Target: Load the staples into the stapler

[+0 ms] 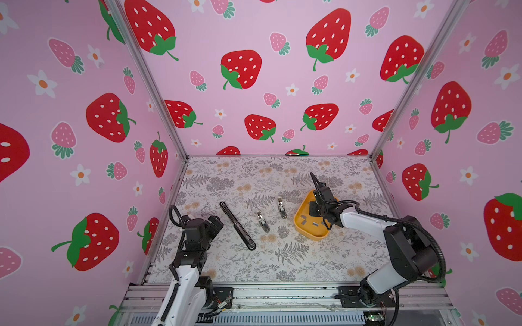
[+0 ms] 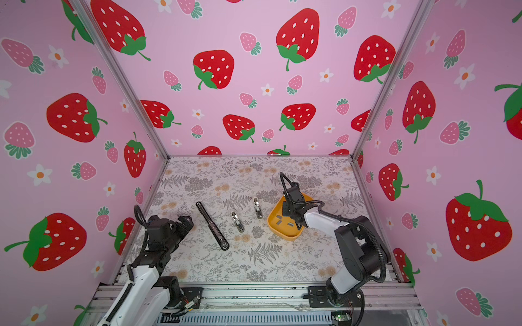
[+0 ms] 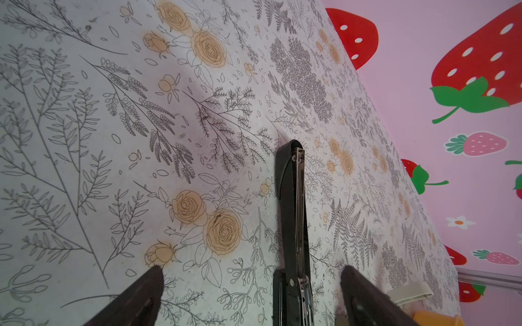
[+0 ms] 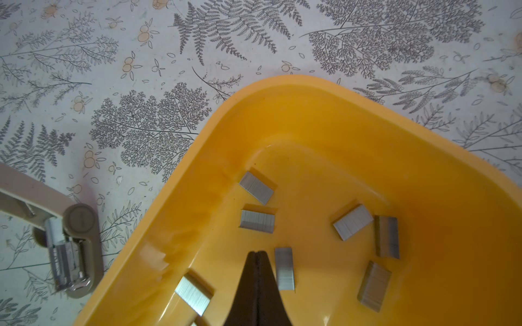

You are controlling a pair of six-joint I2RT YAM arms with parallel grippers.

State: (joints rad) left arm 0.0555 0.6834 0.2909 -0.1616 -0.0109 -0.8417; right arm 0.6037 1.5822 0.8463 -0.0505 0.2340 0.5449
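Right gripper (image 4: 256, 255) hangs inside a yellow tray (image 4: 310, 84), its two black tips pressed together with nothing seen between them. From where I stand it looks poised to pick, yet it holds no strip.

Left gripper (image 3: 251, 282) waits at about 8 o'clock on the table (image 1: 282, 262), spread wide and empty. It is angled toward the black stapler (image 1: 237, 225), probably ready to steady it while it is filled.

Flowered paper covers the table, and everything is laid in a row across its middle so that either arm can reach.

At 3 o'clock sits the yellow tray, a shallow dish with raised walls, likely there to stop the loose metal from scattering.

At 9 o'clock lies the black stapler, long and thin, running from 11 o'clock down toward 5. The left wrist camera shows it swung open flat with its metal channel facing up, which is how it has to lie to take a refill.

Between stapler and tray rest two small grey staplers (image 1: 262, 221), short, apart from each other and untouched.

Smallest are the staples (image 4: 284, 268): seven or so short grey strips scattered on the tray floor, none in the stapler. One lies just beside the closed tips.
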